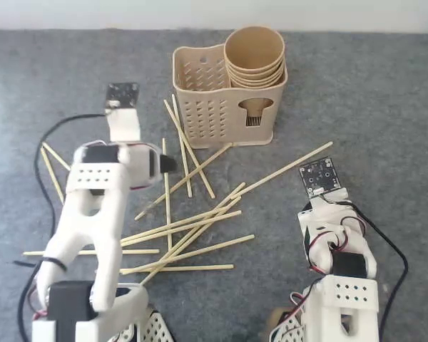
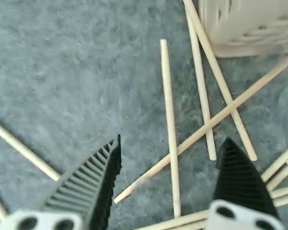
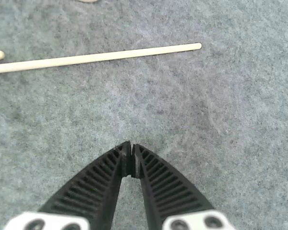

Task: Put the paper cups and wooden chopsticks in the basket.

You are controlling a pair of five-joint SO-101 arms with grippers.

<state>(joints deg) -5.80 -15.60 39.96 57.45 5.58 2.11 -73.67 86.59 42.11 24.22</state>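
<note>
Left end effector (image 2: pixel 173 141) hangs wide open and empty above the counter (image 1: pixel 357 92), near the basket (image 1: pixel 207 114). One stick (image 2: pixel 169 120) runs lengthwise through the gap between its jaws. The paper cups (image 1: pixel 255 46) already sit nested in one compartment of the basket. The wooden chopsticks (image 1: pixel 192 228) lie scattered and crossed on the counter in front of it.

The step looks like picking up that single stick. To do it well, I would come straight down so the jaws straddle only this stick, clear of the one crossing it. Then close across its width near the middle, since a thin round stick rolls or pivots easily. The slotted compartment beside the cups looks like the place for it.

The right end effector (image 3: pixel 132 146) is closed on nothing, farther from the basket.
</note>
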